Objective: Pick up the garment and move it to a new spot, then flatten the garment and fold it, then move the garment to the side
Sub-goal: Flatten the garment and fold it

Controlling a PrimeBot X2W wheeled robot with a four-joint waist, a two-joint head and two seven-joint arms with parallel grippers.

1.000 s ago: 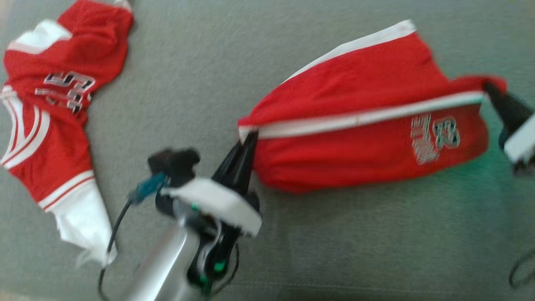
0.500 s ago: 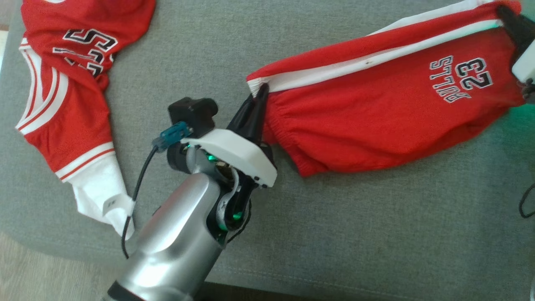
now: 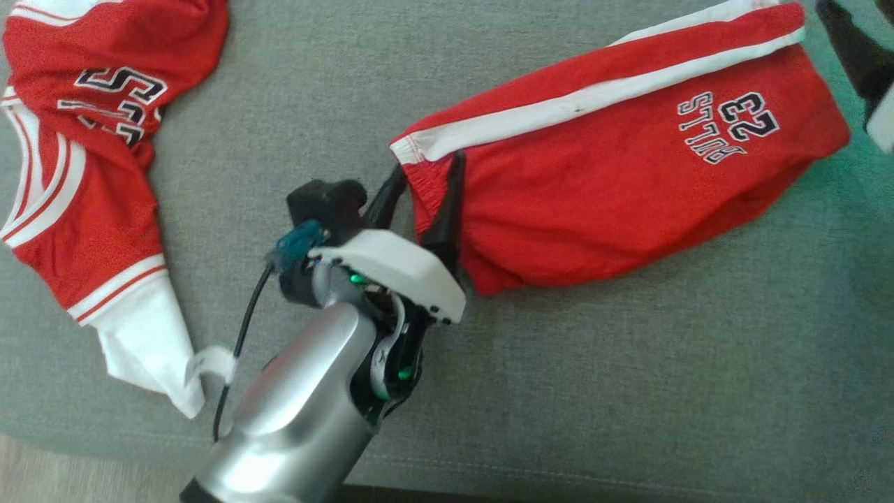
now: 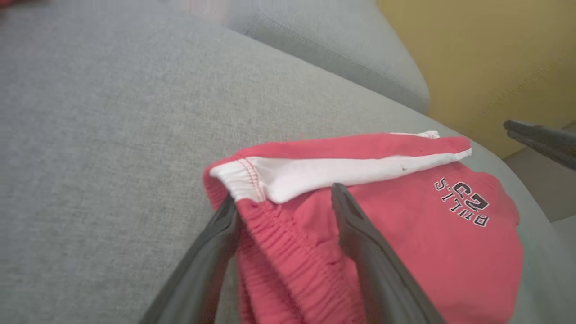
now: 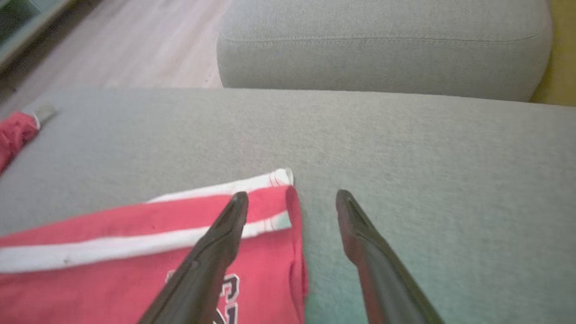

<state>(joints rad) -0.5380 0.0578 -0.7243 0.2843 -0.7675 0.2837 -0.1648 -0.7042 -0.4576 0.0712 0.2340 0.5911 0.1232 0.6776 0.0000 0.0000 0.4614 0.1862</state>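
Observation:
The garment is a pair of red shorts (image 3: 614, 168) with a white side stripe and "BULLS 23" print, lying stretched out on the grey cushion (image 3: 628, 363). My left gripper (image 3: 427, 168) is open at the waistband end, one finger on each side of the gathered elastic (image 4: 284, 194), with the shorts (image 4: 405, 234) resting loose between them. My right gripper (image 3: 848, 52) hangs at the upper right just off the hem end. Its fingers stand open (image 5: 292, 194): the left one is over the shorts' corner (image 5: 112, 261), the right one over bare cushion.
A second red and white jersey (image 3: 77, 175) lies crumpled at the left of the cushion. The cushion's front edge (image 3: 489, 475) runs along the bottom, with wood floor (image 3: 42, 475) beyond. Another grey cushion (image 5: 382, 49) and a yellow wall (image 4: 495, 54) lie behind.
Both grippers were shut on the ends of the shorts and now stand open. The shorts have dropped flat onto the cushion. The head camera has shifted a little.

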